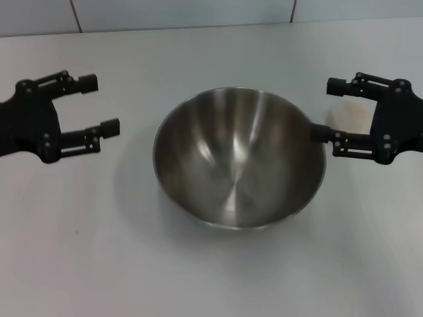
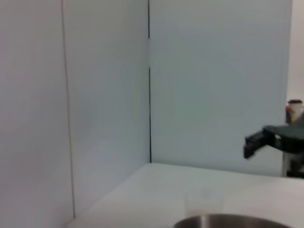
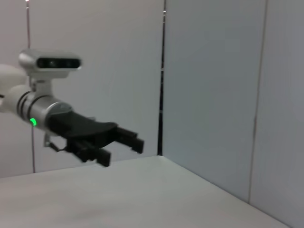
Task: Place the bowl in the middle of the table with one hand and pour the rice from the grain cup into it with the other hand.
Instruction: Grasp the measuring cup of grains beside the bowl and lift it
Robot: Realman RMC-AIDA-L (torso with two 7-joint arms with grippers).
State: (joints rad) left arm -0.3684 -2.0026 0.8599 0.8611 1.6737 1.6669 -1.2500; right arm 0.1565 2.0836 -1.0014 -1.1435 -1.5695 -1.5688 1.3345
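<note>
1. Bowl: upright on table, near centre, inside bare and shiny.
2. Left gripper: at 9 o'clock of bowl, well apart from its rim, above table; fingers spread, holding nothing.
3. Right gripper: at 3 o'clock of bowl; fingers spread, holding nothing; nearer finger higher than bowl rim, not touching it.
4. Grain cup: at 2 o'clock of bowl, standing on table well below the right gripper's fingers, pale and partly hidden by them; apart from them.
5. Left wrist view: bowl rim low in frame, cup just behind it, right gripper farther off.
6. Right wrist view: left gripper above table, fingers apart.
7. Rice: not discernible within the cup.
</note>
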